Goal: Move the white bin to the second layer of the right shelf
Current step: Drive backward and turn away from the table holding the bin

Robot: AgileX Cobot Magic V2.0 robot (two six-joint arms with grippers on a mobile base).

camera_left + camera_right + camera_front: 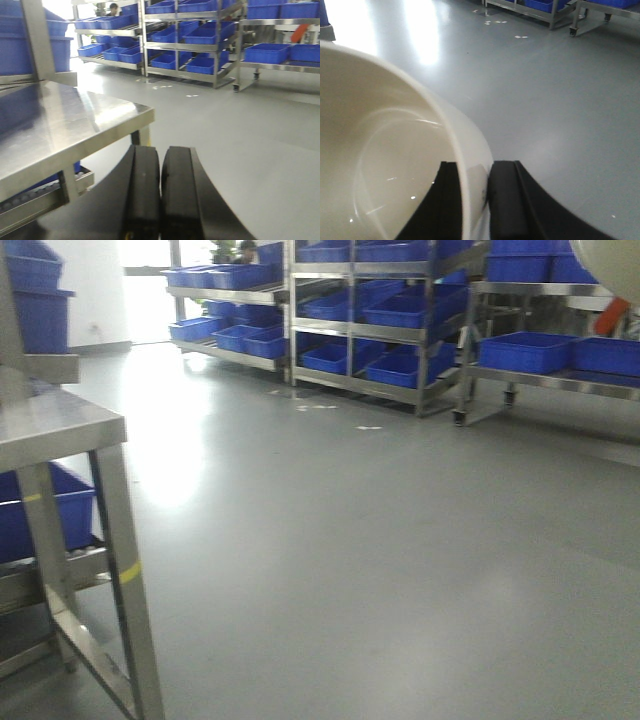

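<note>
**Right arm.** The right fingers [474,169] are clamped on the white bin [385,165]. One finger sits inside the rim and the other against the outer wall, with the wall pinched between them. In the right wrist view the bin body lies to the left of the fingers, and its mouth is tipped toward the camera. No contents are visible. The mouth is round, so there is no marked long axis. The grip is at one side of the rim only.

**Bin position.** The front view shows only an edge of the bin, in the top right corner [612,265]. It is raised clear of the floor [380,560] and rests on no surface.

**Left arm.** The left fingers [160,187] are pressed together with nothing between them. They hang just beside the corner of the steel tabletop [65,130].

**Destination.** The right shelf second layer cannot be identified with certainty in any view. Steel racks [556,380] carrying blue crates [525,350] stand well apart, across the floor.

**Assessment.** The carry falls to the right arm alone. A one-sided rim grip may let the bin swing or slip in transit.
</note>
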